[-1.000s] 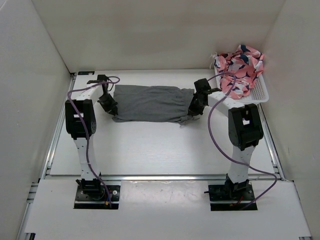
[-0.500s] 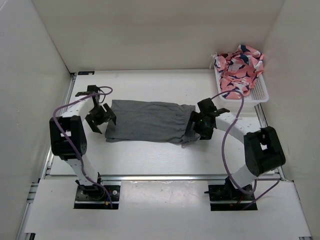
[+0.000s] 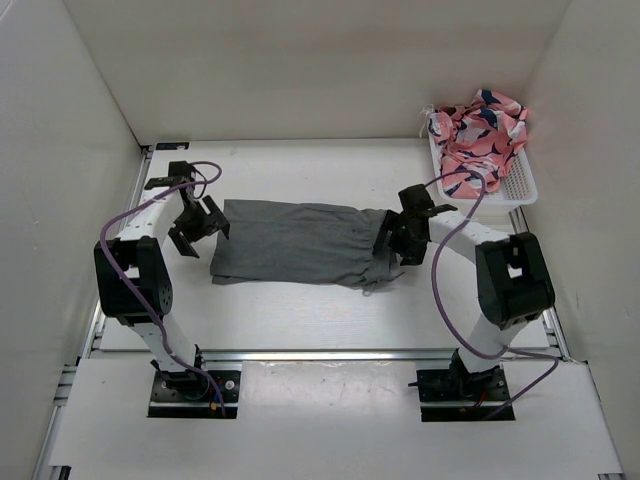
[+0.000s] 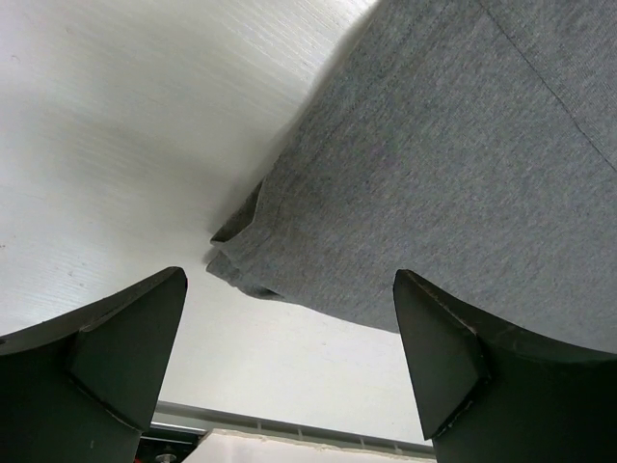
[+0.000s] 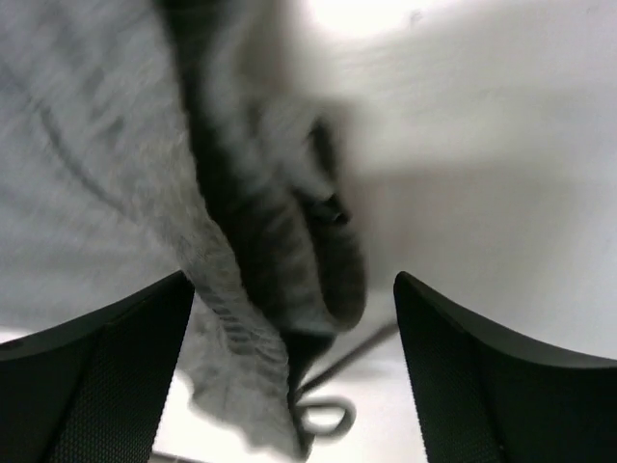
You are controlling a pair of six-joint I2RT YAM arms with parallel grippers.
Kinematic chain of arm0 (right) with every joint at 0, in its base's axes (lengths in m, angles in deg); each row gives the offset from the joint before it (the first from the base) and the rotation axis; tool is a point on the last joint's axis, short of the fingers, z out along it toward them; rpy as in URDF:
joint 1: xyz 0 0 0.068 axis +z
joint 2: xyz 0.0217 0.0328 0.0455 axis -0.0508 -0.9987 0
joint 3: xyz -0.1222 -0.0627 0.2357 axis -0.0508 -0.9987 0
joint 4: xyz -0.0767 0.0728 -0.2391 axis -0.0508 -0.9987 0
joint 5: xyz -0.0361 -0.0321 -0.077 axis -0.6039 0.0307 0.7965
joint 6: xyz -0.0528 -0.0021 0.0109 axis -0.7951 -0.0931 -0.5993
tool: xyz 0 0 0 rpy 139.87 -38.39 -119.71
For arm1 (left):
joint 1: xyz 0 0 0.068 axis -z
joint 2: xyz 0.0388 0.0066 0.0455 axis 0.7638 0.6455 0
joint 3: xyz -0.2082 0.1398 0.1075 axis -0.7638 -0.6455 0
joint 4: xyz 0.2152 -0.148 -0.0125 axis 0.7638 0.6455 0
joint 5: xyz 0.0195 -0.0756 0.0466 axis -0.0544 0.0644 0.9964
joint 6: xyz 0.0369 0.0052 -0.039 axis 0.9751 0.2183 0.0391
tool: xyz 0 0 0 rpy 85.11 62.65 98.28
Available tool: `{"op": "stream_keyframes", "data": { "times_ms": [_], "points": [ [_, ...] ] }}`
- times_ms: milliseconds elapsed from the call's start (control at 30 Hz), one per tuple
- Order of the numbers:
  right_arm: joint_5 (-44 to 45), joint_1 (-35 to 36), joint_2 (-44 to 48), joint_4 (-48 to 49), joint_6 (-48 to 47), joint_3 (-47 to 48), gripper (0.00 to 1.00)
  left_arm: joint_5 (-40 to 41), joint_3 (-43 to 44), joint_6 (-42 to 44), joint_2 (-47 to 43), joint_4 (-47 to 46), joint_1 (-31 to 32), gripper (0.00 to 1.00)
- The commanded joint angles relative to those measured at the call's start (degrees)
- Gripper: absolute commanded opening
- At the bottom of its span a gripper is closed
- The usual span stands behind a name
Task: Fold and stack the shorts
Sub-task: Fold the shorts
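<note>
The shorts (image 3: 300, 243) lie flat on the tabletop (image 3: 300, 312) between the tools. The left tool (image 3: 203, 226) gapes wide, empty, and the right tool (image 3: 393, 240) is closing on the shorts' right edge; seat the left tool over the cloth edge just beneath it before you close.

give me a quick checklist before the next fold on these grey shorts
1. Left hand open, holding nothing: ok.
2. Right hand closing on the shorts' right edge: ok.
3. Shorts lying flat as a long strip on the table: ok.
4. Left corner layers flush: not ok, a lower layer peeks out.
5. Drawstring tucked in: not ok, it trails out loose.
6. Underside free of creases: cannot tell.
</note>
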Motion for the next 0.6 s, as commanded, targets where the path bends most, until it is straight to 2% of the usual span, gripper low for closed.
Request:
{"op": "stream_keyframes", "data": {
  "times_ms": [0,33,167,200,300,567],
  "points": [
    [-1.9,-1.2,-3.6,4.5,-1.3,0.5,0.83,2.0,2.1,0.0,-2.6,0.1,-0.2,1.0],
    [-2.7,-1.2,-4.2,5.4,-1.3,0.5,0.8,2.0,2.1,0.0,-2.6,0.1,-0.8,1.0],
    [-3.4,-0.7,-6.2,9.3,-1.3,-0.6,0.54,2.5,2.7,-0.5,-1.2,0.1,-2.0,0.95],
    [-3.4,0.0,-6.2,9.3,-1.3,-0.6,0.36,2.5,3.3,-0.5,-1.2,0.1,-2.0,0.95],
    [-1.6,0.0,-5.4,8.4,-1.3,-0.6,0.0,2.5,3.9,-0.5,0.3,0.1,-3.2,0.91],
    [9.9,-1.3,3.5,-0.4,-4.9,-1.1,0.0,2.0,2.8,0.7,-0.2,0.1,-3.2,0.87]
  ]
}}
